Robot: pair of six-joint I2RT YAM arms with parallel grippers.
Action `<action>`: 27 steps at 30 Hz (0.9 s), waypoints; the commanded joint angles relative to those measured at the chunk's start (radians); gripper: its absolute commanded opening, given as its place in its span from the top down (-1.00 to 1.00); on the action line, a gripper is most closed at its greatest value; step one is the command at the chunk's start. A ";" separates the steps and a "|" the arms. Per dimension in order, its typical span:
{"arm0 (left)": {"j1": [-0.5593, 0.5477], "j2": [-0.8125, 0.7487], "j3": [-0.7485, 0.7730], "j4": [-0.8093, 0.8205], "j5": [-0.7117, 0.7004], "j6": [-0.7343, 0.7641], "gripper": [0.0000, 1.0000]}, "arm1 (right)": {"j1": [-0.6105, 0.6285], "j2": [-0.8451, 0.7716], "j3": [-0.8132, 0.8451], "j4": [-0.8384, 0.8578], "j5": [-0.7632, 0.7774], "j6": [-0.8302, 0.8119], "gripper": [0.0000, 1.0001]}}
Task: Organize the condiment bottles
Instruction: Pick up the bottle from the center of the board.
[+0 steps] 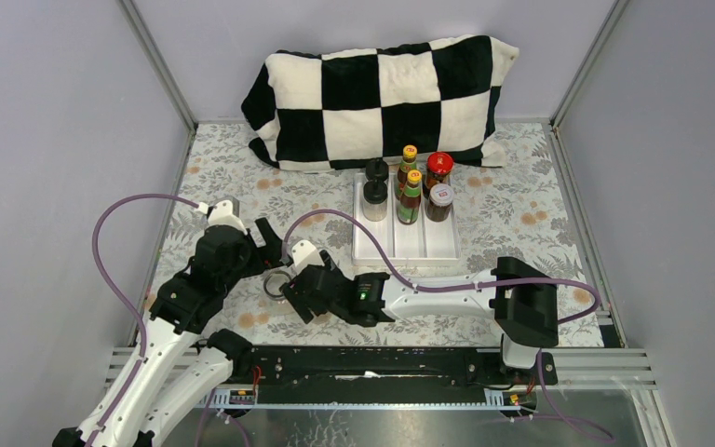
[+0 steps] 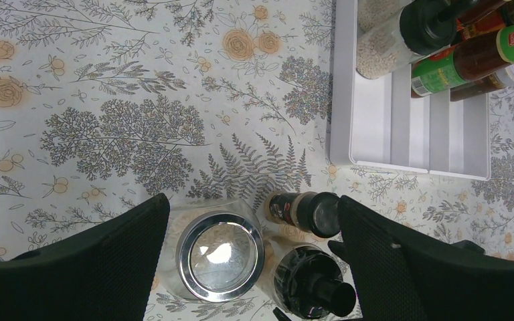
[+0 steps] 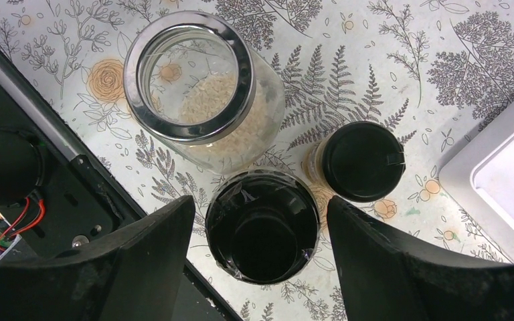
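Note:
Three condiment bottles stand loose on the floral cloth: a squat clear glass jar point(image 3: 194, 87) with a chrome rim, a wide black-capped jar point(image 3: 262, 227) and a small black-capped spice jar point(image 3: 361, 160). My right gripper point(image 3: 261, 254) is open around the wide black-capped jar, with a gap on each side. My left gripper point(image 2: 251, 261) hangs open above the glass jar point(image 2: 221, 256), the spice jar point(image 2: 304, 212) and the wide jar point(image 2: 311, 284). Several more bottles stand in the white tray point(image 1: 428, 247): yellow-capped ones point(image 1: 411, 184), a red-lidded jar point(image 1: 439, 166) and black-capped ones point(image 1: 374, 191).
A black-and-white checked cushion point(image 1: 382, 98) lies at the back of the table. Grey walls close in both sides. The tray's near half holds nothing. The two arms are close together at the front left, and the left arm's black link point(image 3: 33, 180) sits just left of my right gripper.

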 commanded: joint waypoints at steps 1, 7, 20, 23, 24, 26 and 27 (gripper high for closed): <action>-0.018 -0.022 0.040 0.098 0.123 -0.008 -0.98 | -0.001 0.047 -0.008 -0.056 -0.030 -0.001 -0.56; -0.018 -0.023 0.038 0.099 0.123 -0.008 -0.97 | 0.000 0.049 -0.021 -0.066 -0.024 0.015 -0.56; -0.018 -0.022 0.036 0.099 0.125 -0.009 -0.97 | 0.009 0.033 -0.056 -0.110 0.020 0.057 -0.65; -0.017 -0.024 0.038 0.099 0.125 -0.009 -0.98 | 0.008 0.040 -0.058 -0.104 0.020 0.058 -0.54; -0.018 -0.025 0.039 0.096 0.125 -0.009 -0.97 | 0.009 0.045 -0.055 -0.103 0.022 0.060 -0.53; -0.018 -0.031 0.039 0.098 0.126 -0.010 -0.97 | 0.009 0.055 -0.052 -0.101 0.019 0.063 -0.53; -0.018 -0.034 0.037 0.099 0.126 -0.011 -0.97 | 0.009 0.062 -0.050 -0.102 0.018 0.064 -0.53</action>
